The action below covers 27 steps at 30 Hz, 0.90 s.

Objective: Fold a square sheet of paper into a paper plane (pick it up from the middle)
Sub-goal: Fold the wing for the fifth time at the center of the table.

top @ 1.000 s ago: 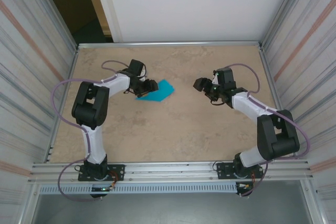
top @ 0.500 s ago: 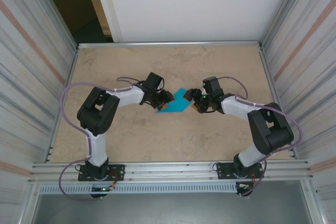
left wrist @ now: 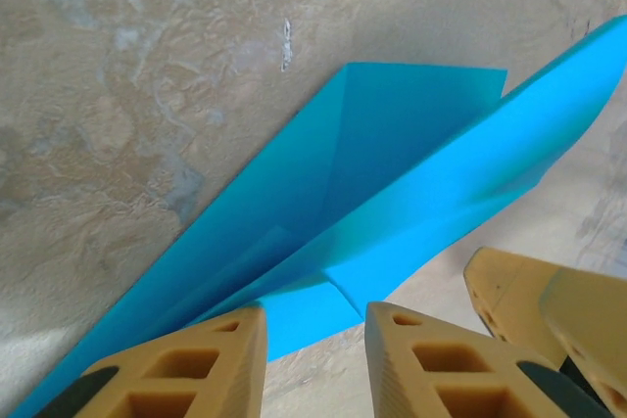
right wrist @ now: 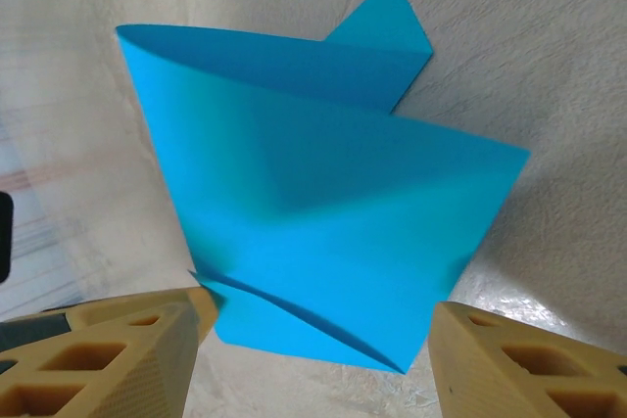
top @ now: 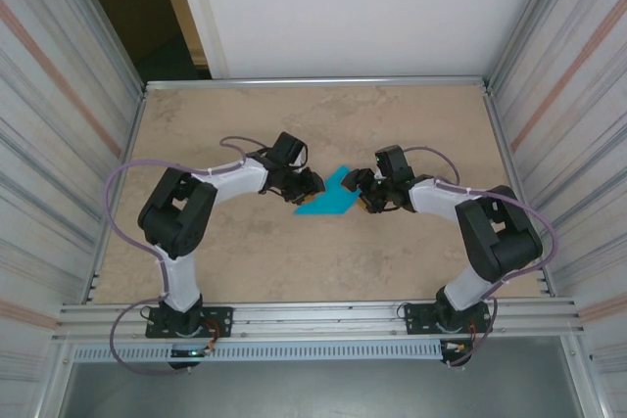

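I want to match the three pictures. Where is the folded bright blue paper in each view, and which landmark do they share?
Top external: the folded bright blue paper lies near the picture's centre.
Left wrist: it runs from the lower left corner across the centre to the upper right edge.
Right wrist: it sits in the centre, one small corner pointing to the top.
Shared landmark: the beige mottled tabletop under the paper.

table [top: 294, 261]: beige marbled | side walls [top: 59, 144]: ribbed metal | back wall [top: 343, 7]: white

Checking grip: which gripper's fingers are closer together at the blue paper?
The left gripper; its fingers nearly pinch the paper plane, while the right gripper stands wider open.
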Tool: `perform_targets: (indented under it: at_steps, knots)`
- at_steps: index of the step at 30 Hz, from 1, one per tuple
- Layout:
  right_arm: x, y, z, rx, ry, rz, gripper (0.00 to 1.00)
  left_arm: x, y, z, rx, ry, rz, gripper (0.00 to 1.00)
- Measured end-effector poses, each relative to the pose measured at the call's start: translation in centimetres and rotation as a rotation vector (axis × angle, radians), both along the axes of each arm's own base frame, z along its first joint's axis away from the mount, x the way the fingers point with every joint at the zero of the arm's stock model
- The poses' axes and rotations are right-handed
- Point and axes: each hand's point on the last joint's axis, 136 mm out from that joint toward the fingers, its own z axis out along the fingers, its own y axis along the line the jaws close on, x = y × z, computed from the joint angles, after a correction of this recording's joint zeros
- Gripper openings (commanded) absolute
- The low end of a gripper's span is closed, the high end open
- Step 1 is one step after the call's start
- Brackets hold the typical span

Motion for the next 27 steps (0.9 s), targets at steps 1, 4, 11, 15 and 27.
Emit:
perform_targets:
  at_steps: [1, 4, 11, 15, 27]
  knots:
    - [0.0, 0.0, -0.1, -0.001, 0.002, 0.0, 0.63, -0.1, 0.1, -0.1, 0.007, -0.003, -0.014, 0.32]
    - [0.0, 0.0, -0.1, 0.001, 0.001, 0.0, 0.63, -0.4, 0.4, -0.3, 0.025, -0.005, -0.038, 0.32]
    - [0.0, 0.3, 0.1, 0.014, 0.006, -0.006, 0.62, 0.0, 1.3, -2.0, 0.049, 0.03, -0.022, 0.32]
    - [-0.2, 0.6, 0.1, 0.024, 0.017, -0.009, 0.62, 0.0, 1.8, -2.6, 0.041, 0.067, 0.031, 0.32]
    - [-2.0, 2.9, -2.0, 0.038, 0.107, 0.012, 0.55, 0.1, 1.3, -2.5, -0.066, 0.131, 0.151, 0.33]
